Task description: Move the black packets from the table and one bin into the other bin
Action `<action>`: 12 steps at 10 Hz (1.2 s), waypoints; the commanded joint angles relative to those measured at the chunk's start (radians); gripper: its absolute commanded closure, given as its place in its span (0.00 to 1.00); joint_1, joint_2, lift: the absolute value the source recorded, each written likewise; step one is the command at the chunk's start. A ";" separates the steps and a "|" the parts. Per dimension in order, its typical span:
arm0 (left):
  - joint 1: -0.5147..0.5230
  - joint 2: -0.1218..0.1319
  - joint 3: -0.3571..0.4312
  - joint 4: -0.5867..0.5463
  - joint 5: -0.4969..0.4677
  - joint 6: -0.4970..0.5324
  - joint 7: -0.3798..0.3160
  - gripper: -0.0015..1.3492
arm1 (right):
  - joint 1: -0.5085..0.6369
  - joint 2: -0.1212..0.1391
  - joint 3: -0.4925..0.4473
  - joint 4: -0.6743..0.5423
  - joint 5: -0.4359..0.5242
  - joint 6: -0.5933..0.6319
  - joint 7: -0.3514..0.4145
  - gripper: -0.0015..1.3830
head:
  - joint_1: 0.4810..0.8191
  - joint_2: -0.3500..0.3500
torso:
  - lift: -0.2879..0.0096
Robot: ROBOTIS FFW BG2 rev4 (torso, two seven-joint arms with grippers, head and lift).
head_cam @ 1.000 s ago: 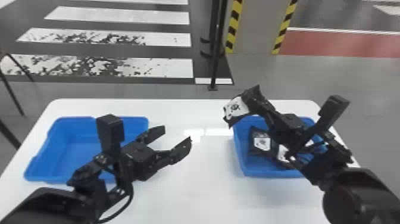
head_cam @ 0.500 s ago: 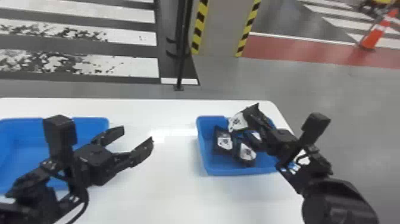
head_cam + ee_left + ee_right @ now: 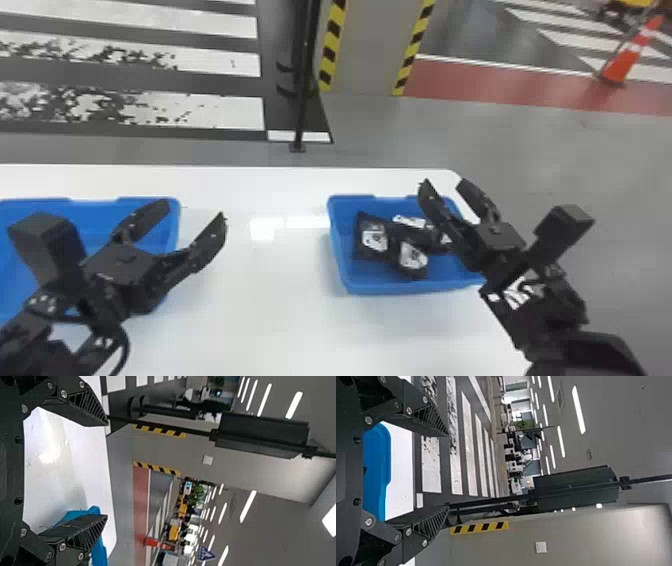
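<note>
Right claw (image 3: 444, 184): fingers spread, empty, over right bin (image 3: 400, 288). Left claw (image 3: 194, 210): likewise, near left bin (image 3: 95, 212). Packets (image 3: 375, 241): inside right bin. Withdrawal likely; you should lift clear before swinging away.

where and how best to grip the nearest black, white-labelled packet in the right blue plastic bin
Probably from above, by its near end: there the packet looks clear of the other packets, with bare bin floor around it.
</note>
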 commanded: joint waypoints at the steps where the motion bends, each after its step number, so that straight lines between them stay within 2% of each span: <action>1: 0.077 -0.027 0.038 -0.012 -0.031 -0.104 0.064 0.18 | 0.089 0.020 0.002 -0.071 -0.003 -0.036 -0.036 0.22 | 0.63 0.16 | 0.60; 3: 0.139 -0.025 0.042 -0.012 -0.073 -0.182 0.165 0.18 | 0.162 0.024 0.038 -0.127 0.003 -0.038 -0.069 0.22 | 0.63 0.21 | 0.60; 4: 0.173 -0.031 0.052 -0.012 -0.122 -0.266 0.230 0.18 | 0.224 0.024 0.052 -0.189 0.029 -0.038 -0.094 0.22 | 0.63 0.25 | 0.60; 5: 0.202 -0.037 0.062 -0.012 -0.142 -0.334 0.264 0.18 | 0.275 0.024 0.054 -0.243 0.047 -0.011 -0.094 0.22 | 0.63 0.30 | 0.60; 8: 0.259 -0.062 0.126 -0.012 -0.170 -0.420 0.280 0.18 | 0.332 0.022 0.060 -0.289 0.053 0.023 -0.094 0.22 | 0.63 0.39 | 0.60; 10: 0.266 -0.062 0.116 -0.029 -0.170 -0.437 0.280 0.18 | 0.324 0.014 0.082 -0.287 0.053 0.023 -0.094 0.22 | 0.63 0.44 | 0.60; 12: 0.269 -0.065 0.122 -0.034 -0.170 -0.440 0.282 0.18 | 0.322 0.014 0.086 -0.282 0.051 0.023 -0.094 0.22 | 0.63 0.45 | 0.60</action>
